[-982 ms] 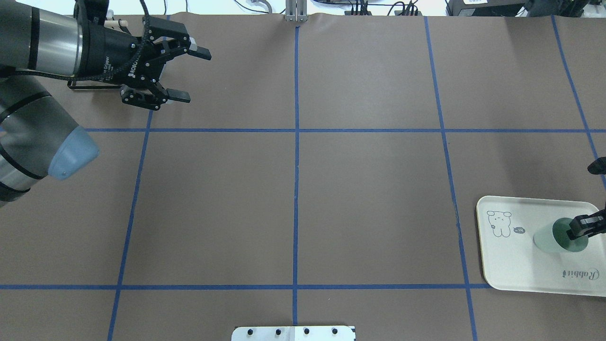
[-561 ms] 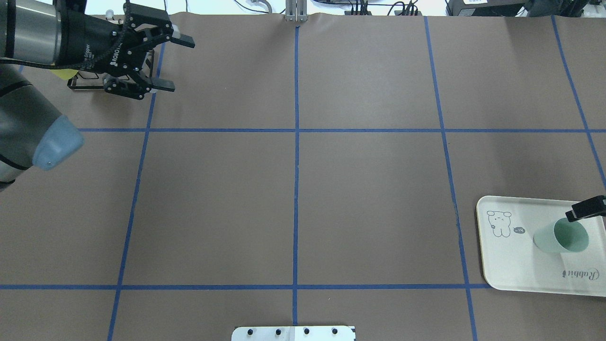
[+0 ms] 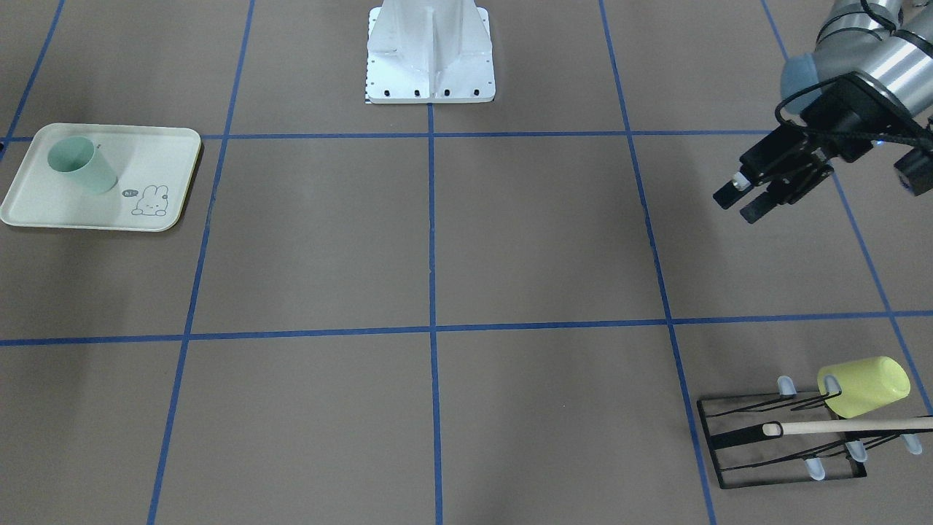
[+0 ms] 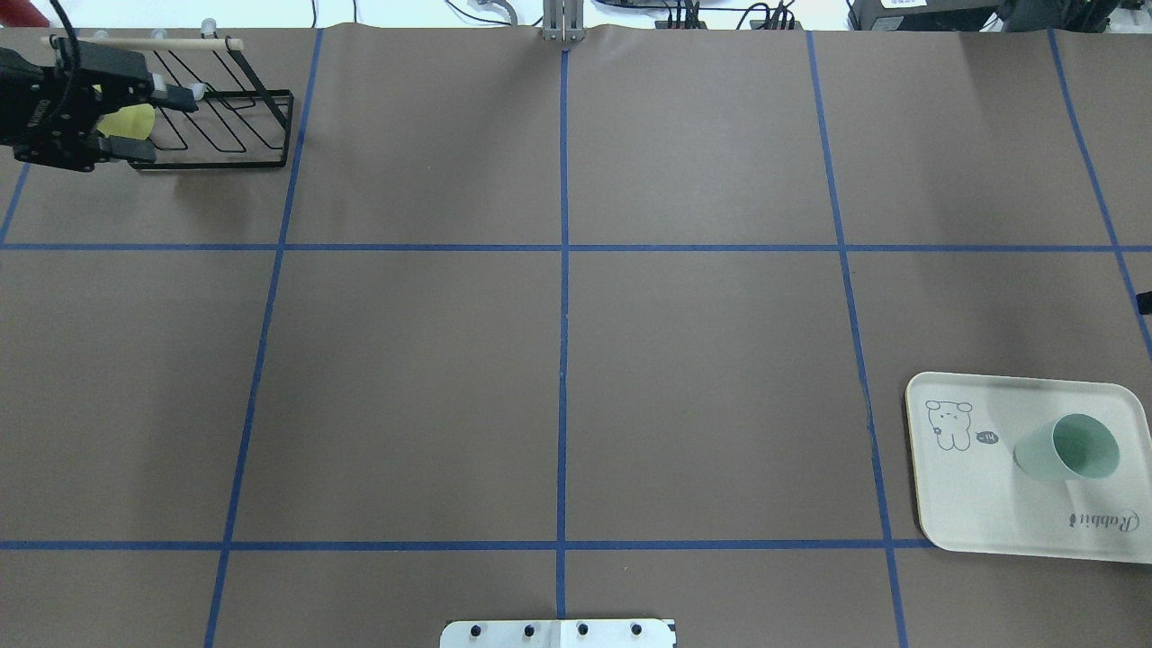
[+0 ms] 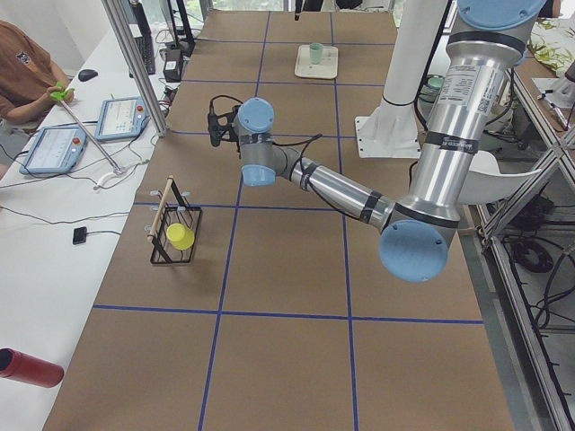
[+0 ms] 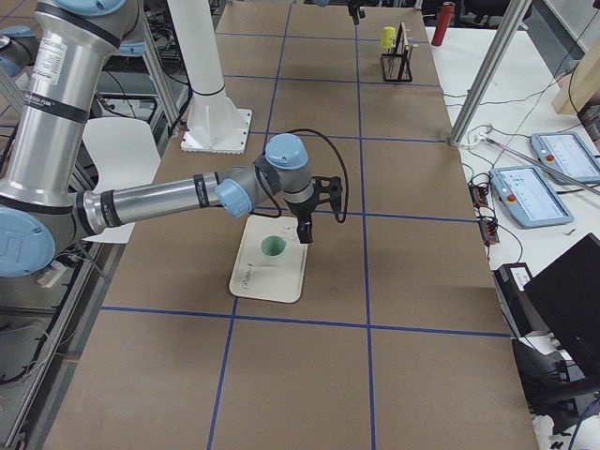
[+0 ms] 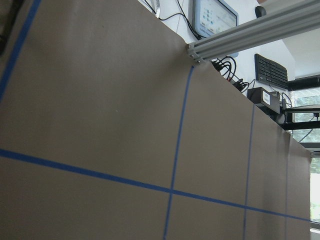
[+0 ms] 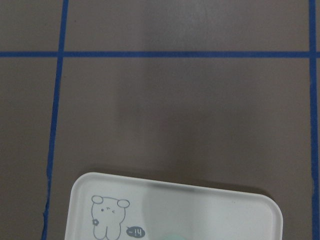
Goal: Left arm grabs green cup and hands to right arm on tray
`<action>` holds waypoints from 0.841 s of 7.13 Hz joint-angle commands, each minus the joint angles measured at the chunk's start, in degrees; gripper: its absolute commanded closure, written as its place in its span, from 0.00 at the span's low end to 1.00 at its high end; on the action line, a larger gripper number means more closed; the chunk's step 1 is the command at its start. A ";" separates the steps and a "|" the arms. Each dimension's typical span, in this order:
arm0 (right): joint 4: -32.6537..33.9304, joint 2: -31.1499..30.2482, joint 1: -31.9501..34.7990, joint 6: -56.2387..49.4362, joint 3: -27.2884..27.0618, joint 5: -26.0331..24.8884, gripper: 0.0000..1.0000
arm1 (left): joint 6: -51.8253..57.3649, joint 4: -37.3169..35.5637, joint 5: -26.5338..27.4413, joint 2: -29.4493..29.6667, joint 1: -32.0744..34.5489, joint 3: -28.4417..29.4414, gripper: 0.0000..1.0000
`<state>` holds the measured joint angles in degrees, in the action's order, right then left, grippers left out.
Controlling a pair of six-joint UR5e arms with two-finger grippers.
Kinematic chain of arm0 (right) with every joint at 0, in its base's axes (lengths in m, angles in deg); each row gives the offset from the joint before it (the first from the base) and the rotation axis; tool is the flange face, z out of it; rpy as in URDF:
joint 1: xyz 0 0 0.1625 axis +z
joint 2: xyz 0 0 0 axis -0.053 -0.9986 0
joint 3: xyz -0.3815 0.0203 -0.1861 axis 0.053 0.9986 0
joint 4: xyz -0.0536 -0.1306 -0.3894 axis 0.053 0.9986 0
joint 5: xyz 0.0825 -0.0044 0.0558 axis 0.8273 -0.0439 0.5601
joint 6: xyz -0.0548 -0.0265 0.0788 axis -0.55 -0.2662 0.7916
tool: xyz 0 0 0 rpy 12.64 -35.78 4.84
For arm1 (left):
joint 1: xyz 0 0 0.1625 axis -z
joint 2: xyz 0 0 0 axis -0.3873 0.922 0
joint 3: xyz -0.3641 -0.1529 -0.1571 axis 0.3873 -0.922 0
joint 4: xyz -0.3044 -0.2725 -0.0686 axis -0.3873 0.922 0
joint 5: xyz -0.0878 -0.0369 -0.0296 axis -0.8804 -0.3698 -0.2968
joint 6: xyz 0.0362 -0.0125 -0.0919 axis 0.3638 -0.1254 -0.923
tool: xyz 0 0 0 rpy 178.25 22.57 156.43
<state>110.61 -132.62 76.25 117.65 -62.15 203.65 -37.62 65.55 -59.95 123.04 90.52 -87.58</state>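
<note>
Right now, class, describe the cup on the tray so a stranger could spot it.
On the brown table gridded with blue tape, find the cream tray with a rabbit drawing. The green cup stands on it: pale mint, unlike the brighter yellow cup on the wire rack.

Your brown surface (image 4: pixel 702 360) has a blue tape grid (image 4: pixel 563 360), and there's a white side desk (image 5: pixel 54 224) with tablets (image 5: pixel 126 117) beside it.
</note>
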 commanded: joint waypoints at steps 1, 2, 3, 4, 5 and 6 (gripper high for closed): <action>1.10 3.79 2.10 -1.71 3.40 -0.30 0.00 | 30.02 -12.93 0.35 -5.43 7.38 0.15 0.00; 3.64 5.73 2.46 -2.68 3.94 -0.38 0.00 | 43.23 -19.62 2.61 -6.76 9.76 -0.02 0.00; 6.97 7.92 2.98 -4.17 3.95 -0.30 0.00 | 54.50 -24.04 7.33 -9.38 10.74 -0.11 0.00; 12.48 11.43 2.99 -5.67 4.82 -0.29 0.00 | 64.62 -28.43 10.86 -12.98 10.92 -0.11 0.00; 17.76 13.55 3.34 -8.47 5.35 -0.03 0.00 | 67.85 -36.40 10.02 -14.14 10.92 -0.72 0.00; 21.38 15.22 4.12 -12.76 6.49 0.06 0.00 | 73.28 -45.26 7.49 -14.24 11.10 -1.16 0.00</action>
<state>126.80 -119.84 79.64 109.32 -56.81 203.56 28.84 30.25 -50.79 109.73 101.40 -88.21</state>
